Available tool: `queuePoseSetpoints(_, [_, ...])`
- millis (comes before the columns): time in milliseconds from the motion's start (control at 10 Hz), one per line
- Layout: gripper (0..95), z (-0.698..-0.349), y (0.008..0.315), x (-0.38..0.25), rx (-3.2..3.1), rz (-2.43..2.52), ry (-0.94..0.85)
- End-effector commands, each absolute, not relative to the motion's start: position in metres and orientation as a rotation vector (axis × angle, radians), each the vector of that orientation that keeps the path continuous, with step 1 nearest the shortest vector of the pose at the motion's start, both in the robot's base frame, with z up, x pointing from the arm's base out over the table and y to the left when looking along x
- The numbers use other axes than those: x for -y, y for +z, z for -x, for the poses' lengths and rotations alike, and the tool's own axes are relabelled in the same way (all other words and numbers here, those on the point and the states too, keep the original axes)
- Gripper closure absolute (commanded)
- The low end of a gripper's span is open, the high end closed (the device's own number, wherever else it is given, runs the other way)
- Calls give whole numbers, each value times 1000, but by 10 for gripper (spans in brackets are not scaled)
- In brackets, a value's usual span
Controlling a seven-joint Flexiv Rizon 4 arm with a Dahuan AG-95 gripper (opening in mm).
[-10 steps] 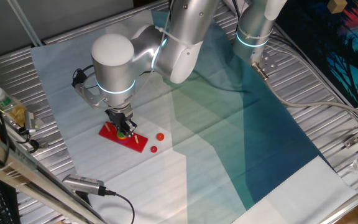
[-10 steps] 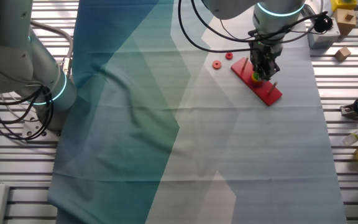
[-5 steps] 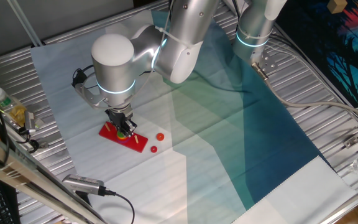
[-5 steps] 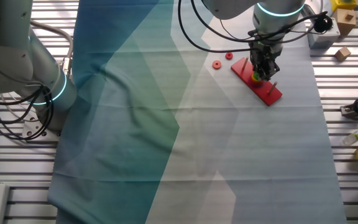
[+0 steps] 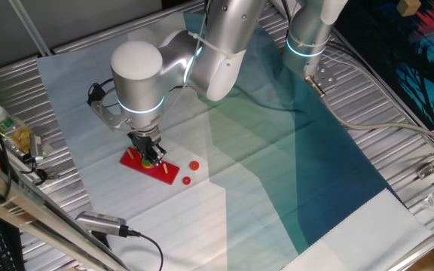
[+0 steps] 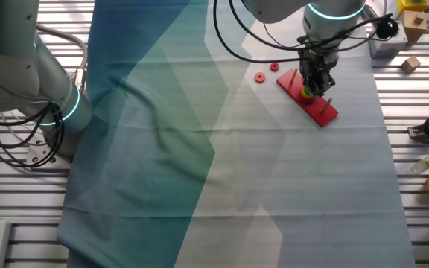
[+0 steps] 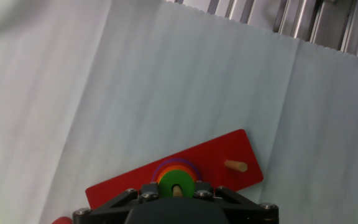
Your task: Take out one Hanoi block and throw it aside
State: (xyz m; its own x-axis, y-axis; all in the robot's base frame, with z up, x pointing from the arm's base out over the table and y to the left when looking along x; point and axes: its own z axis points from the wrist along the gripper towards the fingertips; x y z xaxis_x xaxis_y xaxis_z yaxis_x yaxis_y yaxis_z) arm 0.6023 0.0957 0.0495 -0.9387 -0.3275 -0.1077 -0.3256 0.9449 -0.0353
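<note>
The Hanoi block, a tiny green disc [image 7: 177,178], sits on top of a small stack with orange and purple rims on the middle peg of the red base [image 7: 213,155]. A bare wooden peg [image 7: 235,165] stands beside it. My gripper [image 7: 177,188] is straight down over the stack, its dark jaws close against both sides of the green disc. In one fixed view the gripper [image 5: 150,156] covers most of the stack on the base [image 5: 169,173]. In the other fixed view the gripper [image 6: 313,84] hangs just above the base [image 6: 323,112].
Two small red discs [image 5: 194,164] [image 5: 186,180] lie on the cloth beside the base. A bottle [image 5: 4,124] and a cabled device [image 5: 100,222] sit at the left edge. A second arm [image 6: 28,74] stands at the far side. Wooden blocks [image 6: 411,64] lie near the rail.
</note>
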Motion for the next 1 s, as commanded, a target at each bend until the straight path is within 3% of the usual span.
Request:
queuePoseSetpoints(100, [950, -602, 49, -96, -2987, 503, -26])
queuePoseSetpoints(200, [950, -602, 49, -96, -2987, 503, -26])
queuePoseSetpoints(300, [950, -601, 71, -97, -2988, 504, -44])
queuePoseSetpoints(1000, [950, -599, 82, -98, -2994, 498, -51])
